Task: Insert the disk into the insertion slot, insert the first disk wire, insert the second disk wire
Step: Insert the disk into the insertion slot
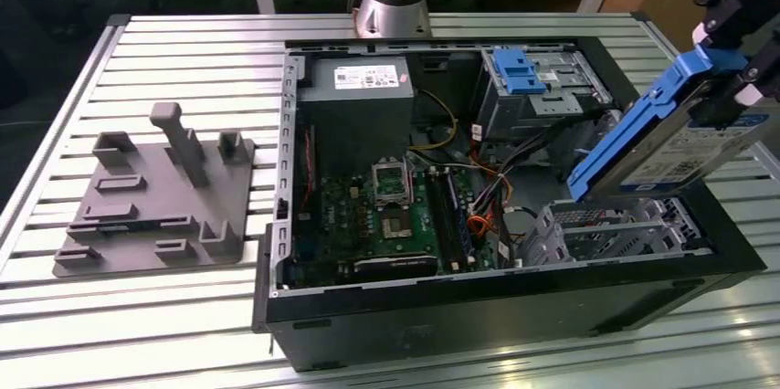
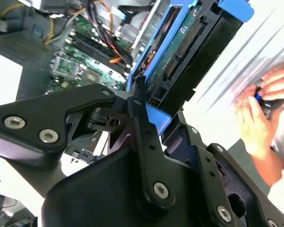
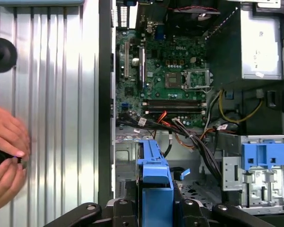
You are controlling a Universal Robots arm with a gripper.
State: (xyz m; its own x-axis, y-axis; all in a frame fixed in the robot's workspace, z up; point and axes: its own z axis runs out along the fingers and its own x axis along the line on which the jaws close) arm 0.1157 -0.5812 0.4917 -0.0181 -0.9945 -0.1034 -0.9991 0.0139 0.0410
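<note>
My gripper [image 1: 729,83] is at the exterior view's upper right, shut on the disk [image 1: 682,156]. The disk is a silver-grey drive with a white label in a bright blue carrier [image 1: 624,138]. It hangs tilted above the case's right corner, clear of the insertion slot [image 1: 616,229], a small perforated metal cage just below it. In the second wrist view, the gripper [image 2: 154,111] clamps the blue frame, and the disk [image 2: 184,47] shows its connector edge. In the first wrist view, the blue carrier [image 3: 154,172] stands over the insertion slot [image 3: 128,161]. Loose black, orange and red wires [image 3: 180,130] lie beside the cage.
The open computer case [image 1: 488,307] holds a motherboard [image 1: 390,215], a grey power-supply box [image 1: 365,74] and a taller bay with a blue latch [image 1: 524,69]. A grey fixture [image 1: 152,197] sits on the slatted table. A person's hands [image 3: 4,156] are beside the case.
</note>
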